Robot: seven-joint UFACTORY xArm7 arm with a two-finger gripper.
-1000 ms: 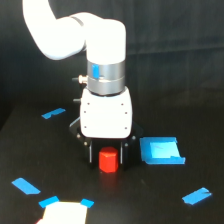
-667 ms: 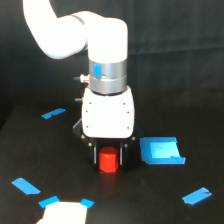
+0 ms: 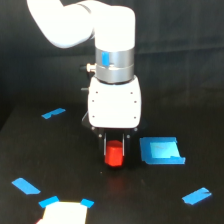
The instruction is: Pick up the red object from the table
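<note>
The pincer (image 3: pixel 115 145) straddles the red object (image 3: pixel 114 155) — fingers close at its sides, holding it — a little above the black worktop (image 3: pixel 60 165), just beside the blue square (image 3: pixel 161 151).

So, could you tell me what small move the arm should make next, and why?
Probably keep the gripper closed and carry on lifting. The red object sits between the fingers with its base a little off the table. It has already risen with the gripper, so I'd keep lifting straight up.
</note>
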